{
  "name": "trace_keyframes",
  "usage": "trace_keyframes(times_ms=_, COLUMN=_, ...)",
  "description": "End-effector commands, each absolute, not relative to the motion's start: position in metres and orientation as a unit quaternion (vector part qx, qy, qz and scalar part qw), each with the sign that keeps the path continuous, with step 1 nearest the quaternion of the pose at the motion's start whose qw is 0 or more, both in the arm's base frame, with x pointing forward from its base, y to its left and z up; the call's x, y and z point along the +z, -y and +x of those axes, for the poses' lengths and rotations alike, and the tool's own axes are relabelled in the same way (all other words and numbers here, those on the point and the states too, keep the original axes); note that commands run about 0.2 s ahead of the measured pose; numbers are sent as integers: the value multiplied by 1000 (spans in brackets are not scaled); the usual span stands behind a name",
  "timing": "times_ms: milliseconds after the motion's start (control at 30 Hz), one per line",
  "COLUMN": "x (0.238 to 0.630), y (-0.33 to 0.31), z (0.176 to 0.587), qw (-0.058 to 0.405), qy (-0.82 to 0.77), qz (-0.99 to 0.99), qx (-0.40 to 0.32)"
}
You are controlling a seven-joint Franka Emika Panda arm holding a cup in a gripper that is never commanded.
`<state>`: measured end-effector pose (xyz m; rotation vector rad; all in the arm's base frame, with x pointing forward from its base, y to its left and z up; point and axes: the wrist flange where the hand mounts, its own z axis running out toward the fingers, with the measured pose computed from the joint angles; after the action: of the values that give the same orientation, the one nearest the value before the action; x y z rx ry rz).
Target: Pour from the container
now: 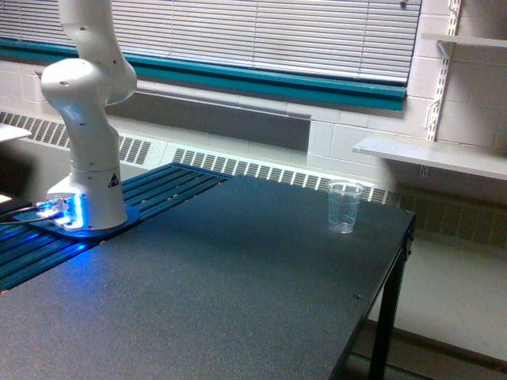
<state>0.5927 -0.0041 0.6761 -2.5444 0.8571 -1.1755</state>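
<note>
Only the arm's white base and lower links (pixel 85 119) show, at the exterior view's left; the arm rises out of the top of the frame. The gripper is out of view, and so is the small cylindrical container. A clear tapered drinking cup with a rim lip (pixel 344 207) stands upright on the dark table (pixel 238 293) near its far right corner. I cannot tell whether anything is in it.
The arm's base (pixel 79 214) glows blue on slatted blue rails at the table's left. The table's right edge (pixel 396 261) drops to the floor. White shelves (pixel 432 154) hang on the wall at the right, with window blinds and a radiator grille behind.
</note>
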Motion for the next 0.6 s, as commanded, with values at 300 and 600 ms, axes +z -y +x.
trace_keyframes(times_ms=300, x=694, y=22, z=572, qw=90, qy=-298, qz=-866, qx=-391)
trace_keyframes(times_ms=600, x=683, y=5, z=562, qw=99, qy=-269, qz=-874, qx=-393)
